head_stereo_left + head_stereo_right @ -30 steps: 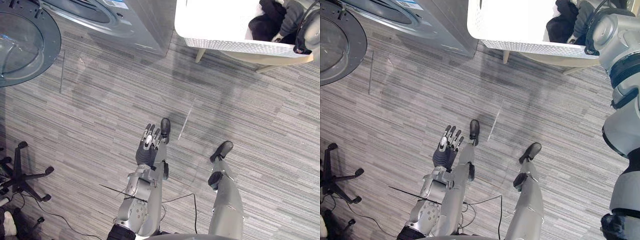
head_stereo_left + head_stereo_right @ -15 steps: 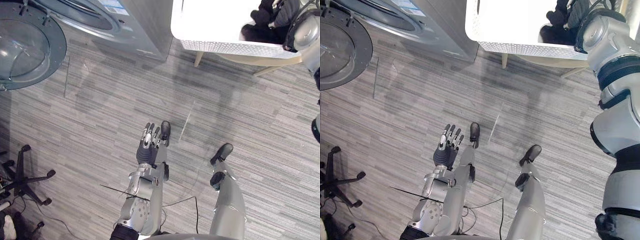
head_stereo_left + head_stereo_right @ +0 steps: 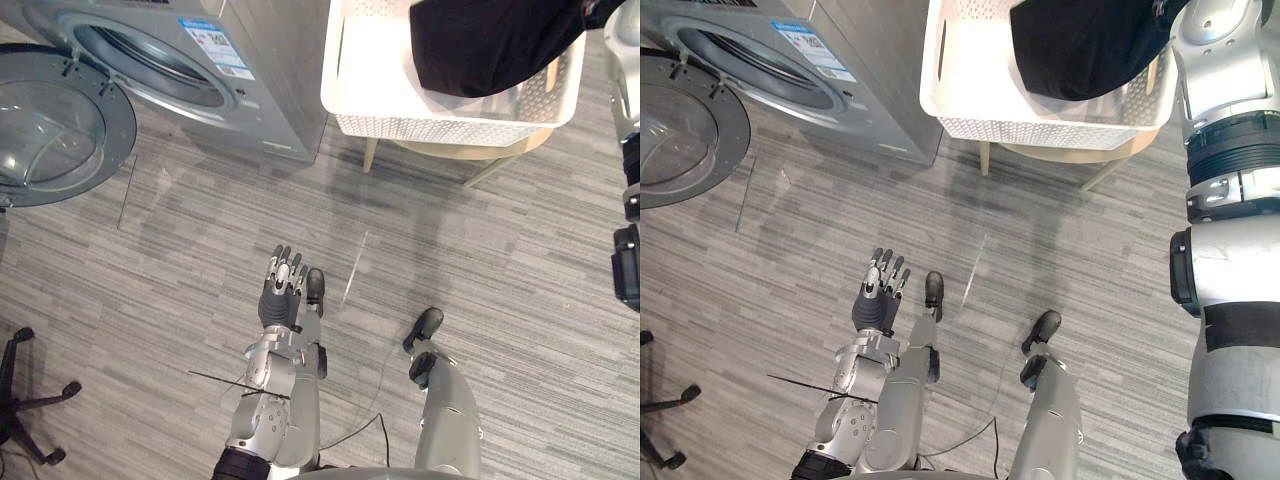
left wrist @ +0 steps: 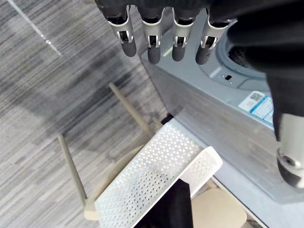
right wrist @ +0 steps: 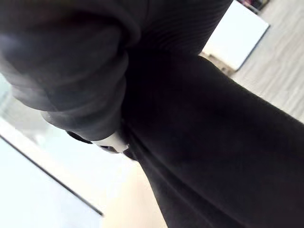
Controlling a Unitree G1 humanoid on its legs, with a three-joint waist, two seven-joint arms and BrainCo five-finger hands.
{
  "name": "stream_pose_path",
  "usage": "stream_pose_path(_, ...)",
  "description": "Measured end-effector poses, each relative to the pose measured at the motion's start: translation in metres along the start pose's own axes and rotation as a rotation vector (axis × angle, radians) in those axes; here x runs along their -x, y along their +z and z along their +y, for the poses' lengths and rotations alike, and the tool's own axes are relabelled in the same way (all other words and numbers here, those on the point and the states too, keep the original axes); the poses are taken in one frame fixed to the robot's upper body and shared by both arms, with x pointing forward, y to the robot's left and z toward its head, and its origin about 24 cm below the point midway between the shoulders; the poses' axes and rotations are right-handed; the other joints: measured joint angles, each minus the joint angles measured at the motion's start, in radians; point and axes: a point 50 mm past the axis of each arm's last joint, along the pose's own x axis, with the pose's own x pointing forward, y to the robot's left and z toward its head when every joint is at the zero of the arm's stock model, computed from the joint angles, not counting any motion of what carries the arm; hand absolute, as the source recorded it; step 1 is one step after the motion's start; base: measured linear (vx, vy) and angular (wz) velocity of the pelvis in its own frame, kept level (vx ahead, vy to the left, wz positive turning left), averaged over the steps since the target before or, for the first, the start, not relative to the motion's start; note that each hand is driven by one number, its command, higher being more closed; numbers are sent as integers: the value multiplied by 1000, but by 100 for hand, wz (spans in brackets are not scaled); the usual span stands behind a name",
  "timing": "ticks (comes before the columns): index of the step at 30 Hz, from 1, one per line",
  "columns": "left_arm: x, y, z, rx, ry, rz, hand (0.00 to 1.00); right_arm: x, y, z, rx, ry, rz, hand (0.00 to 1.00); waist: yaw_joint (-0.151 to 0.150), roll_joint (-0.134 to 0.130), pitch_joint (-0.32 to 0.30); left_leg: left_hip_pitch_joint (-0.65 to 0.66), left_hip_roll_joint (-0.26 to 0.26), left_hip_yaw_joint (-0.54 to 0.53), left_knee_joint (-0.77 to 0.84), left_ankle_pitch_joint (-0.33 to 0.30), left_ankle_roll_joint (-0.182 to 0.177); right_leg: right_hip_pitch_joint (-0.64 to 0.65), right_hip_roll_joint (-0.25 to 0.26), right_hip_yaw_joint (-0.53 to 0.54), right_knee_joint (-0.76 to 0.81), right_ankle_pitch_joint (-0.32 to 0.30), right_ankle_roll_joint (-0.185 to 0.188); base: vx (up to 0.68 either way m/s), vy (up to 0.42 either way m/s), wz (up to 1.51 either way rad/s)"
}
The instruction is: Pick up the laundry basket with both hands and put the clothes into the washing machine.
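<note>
A white perforated laundry basket (image 3: 440,126) stands on a light wooden chair (image 3: 490,155) beside the grey washing machine (image 3: 265,60). The machine's round door (image 3: 55,125) is swung open, and the drum opening (image 3: 150,62) shows. A black garment (image 3: 490,45) hangs raised over the basket's right half. My right arm reaches up to it along the right edge. In the right wrist view my right hand (image 5: 66,80) is curled into the black cloth (image 5: 213,142). My left hand (image 3: 281,293) hangs open low over the floor, fingers (image 4: 149,42) straight, well short of the basket (image 4: 156,175).
Striped grey carpet lies between me and the machine. The black legs of an office chair (image 3: 30,385) show at the lower left. The wooden chair's thin legs (image 4: 71,166) splay out under the basket.
My right hand has curled shut in the dark clothes, and the black garment now hangs lifted above the basket. The view has shifted, showing more of the machine. My left hand has stayed still.
</note>
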Motion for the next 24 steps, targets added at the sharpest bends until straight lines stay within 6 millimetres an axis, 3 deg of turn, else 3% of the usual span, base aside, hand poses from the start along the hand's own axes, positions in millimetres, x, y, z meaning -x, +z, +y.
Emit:
stream_pose_path(4,0,3,3,-79,-17,-1,0,3,9,-7,-111,-76,-32,100,-5,-1,0,76,4,20,0,-11,6,55,14,23,8,-8,-4,-15,-90,-11)
stream_pose_path(7,-2,7,4,-167,-35,-8,0,9,6,-6,-180,-112,-22,100,-33,-3,-2,147,8,30,0,-21,5,122,26,38,-4,-8,-3,4,-71,-9)
stream_pose_path(11,-4,13,8,-292,-40,-23,0,15,-2,-4,-208,-134,-2,100,-37,-22,-15,228,40,56,0,-42,-1,203,78,71,-78,10,-5,4,-61,-34)
stream_pose_path(14,-3,18,15,-405,-16,-39,0,37,-24,13,-208,-57,41,100,-52,-58,-73,292,71,103,0,-65,-13,269,128,111,-156,48,-16,53,-41,-42)
stream_pose_path(19,-5,25,12,-521,-13,-85,0,58,-32,23,-233,50,14,100,-88,-60,-138,380,79,152,0,-103,-17,364,153,146,-244,75,-11,72,-2,-29)
stream_pose_path(24,-9,38,-1,-673,-52,-173,0,74,-24,24,-277,147,-76,100,-128,-61,-200,454,90,173,0,-128,-25,451,173,169,-311,91,-4,97,18,-14)
